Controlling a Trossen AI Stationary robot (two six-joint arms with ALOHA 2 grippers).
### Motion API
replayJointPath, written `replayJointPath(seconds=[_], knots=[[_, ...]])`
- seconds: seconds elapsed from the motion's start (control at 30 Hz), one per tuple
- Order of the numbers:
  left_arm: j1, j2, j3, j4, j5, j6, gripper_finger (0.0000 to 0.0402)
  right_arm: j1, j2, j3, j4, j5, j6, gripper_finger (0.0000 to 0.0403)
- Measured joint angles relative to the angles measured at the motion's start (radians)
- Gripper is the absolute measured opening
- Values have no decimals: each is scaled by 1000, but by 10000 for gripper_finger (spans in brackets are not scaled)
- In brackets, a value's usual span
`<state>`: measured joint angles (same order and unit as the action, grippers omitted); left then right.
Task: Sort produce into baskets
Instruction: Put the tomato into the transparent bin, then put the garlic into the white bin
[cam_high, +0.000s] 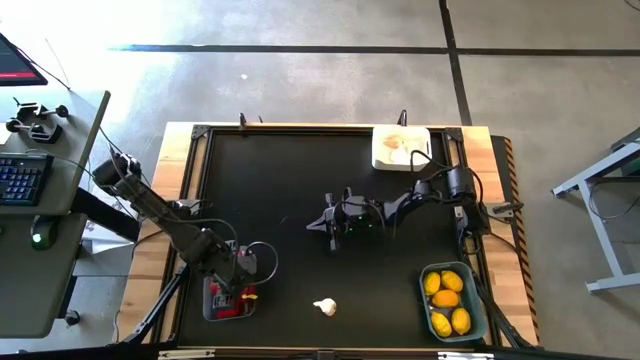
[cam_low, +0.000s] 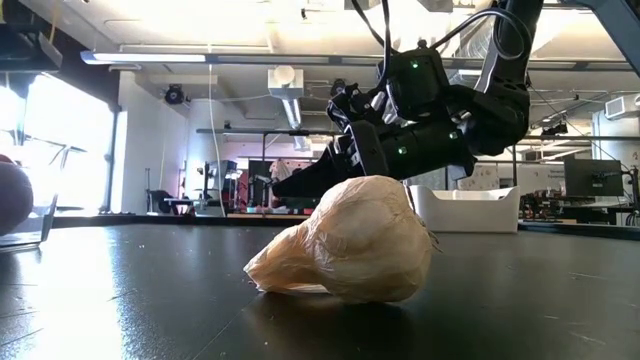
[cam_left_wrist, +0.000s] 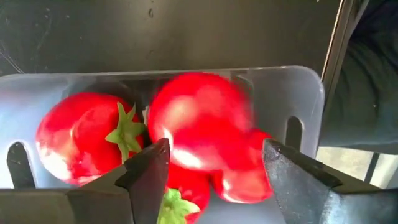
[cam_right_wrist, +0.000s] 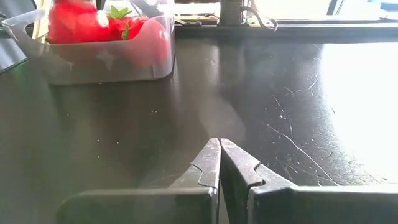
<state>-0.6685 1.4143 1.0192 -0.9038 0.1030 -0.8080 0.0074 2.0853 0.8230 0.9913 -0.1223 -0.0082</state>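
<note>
- My left gripper (cam_high: 240, 290) hangs over the clear tub (cam_high: 212, 303) at lower left of the high view, its fingers (cam_left_wrist: 146, 177) spread wide and holding nothing.
- In my left wrist view the red pieces (cam_left_wrist: 199, 124) fill that tub, green stems (cam_left_wrist: 126, 132) showing between them; one round red piece sits right between my open fingers.
- My right gripper (cam_high: 330, 224) hovers low over bare mat near the middle of the high view, its fingertips (cam_right_wrist: 219, 163) pressed together with nothing between them.
- One garlic (cam_high: 325, 307) lies loose on the black mat (cam_high: 280, 180) at lower centre, well apart from every tub; in the low view it fills the foreground with my right gripper (cam_low: 300, 182) behind it.
- The blue-grey tub (cam_high: 427, 298) at lower right holds the yellow pieces (cam_high: 446, 298).
- The white tub (cam_high: 401, 148) stands at the top edge, right of centre, with pale pieces inside that I cannot make out.
- A keyboard (cam_high: 22, 180) rests on a side desk at far left.
</note>
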Motion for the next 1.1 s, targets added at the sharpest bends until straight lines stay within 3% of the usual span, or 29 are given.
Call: replayJointPath(seconds=[0.33,0.43,0.57,0.77,1.1], knots=[[0,0,39,-35,-28,18,243,0,0,0,0,0,0,0],[0,-1,21,-32,-84,80,217,0,0,0,1,4,-5,0],[12,-27,-25,2,-185,184,145,18,-28,0,-21,10,-19,0],[101,-94,-110,230,-215,329,17,75,-118,0,-159,63,-27,0],[244,-122,-277,654,-182,568,3,223,-183,0,-299,203,111,0]])
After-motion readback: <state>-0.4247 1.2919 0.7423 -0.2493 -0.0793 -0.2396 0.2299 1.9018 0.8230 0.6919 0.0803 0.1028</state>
